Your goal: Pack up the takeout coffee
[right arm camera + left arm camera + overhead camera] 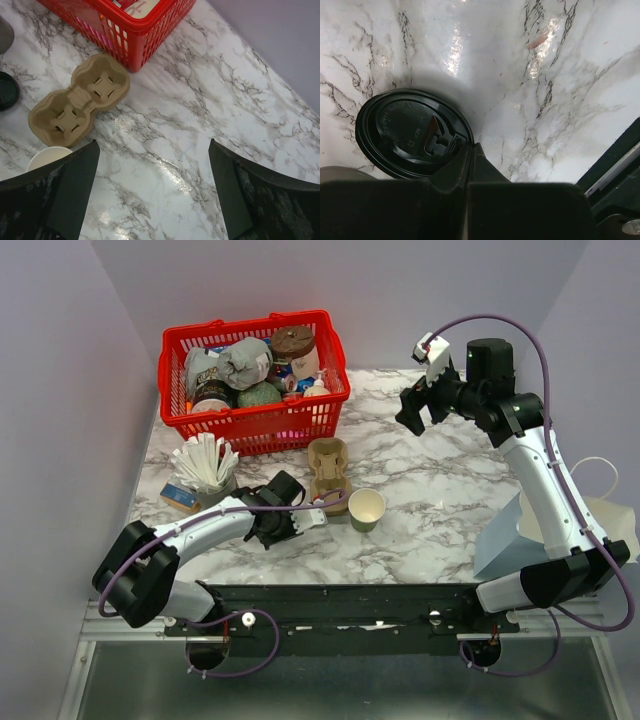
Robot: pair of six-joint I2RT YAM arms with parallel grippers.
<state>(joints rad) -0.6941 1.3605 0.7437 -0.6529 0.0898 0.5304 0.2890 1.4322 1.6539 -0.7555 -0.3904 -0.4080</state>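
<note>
My left gripper (470, 152) pinches the black lid (405, 130); my right gripper (155, 190) hangs wide. The cup (366, 508), at three o'clock, needs lid and carrier (330, 468).

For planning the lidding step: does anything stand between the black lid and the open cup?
Nothing visible. The left gripper pinches the lid; the cup stands close by, the carrier just beyond that path.

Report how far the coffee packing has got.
Done: nothing packed; the green paper cup stands uncovered beside the empty cardboard cup carrier. In hand: the left gripper is shut on the rim of the black lid. Left: lid onto cup, cup into carrier. The right gripper is open, empty.
</note>
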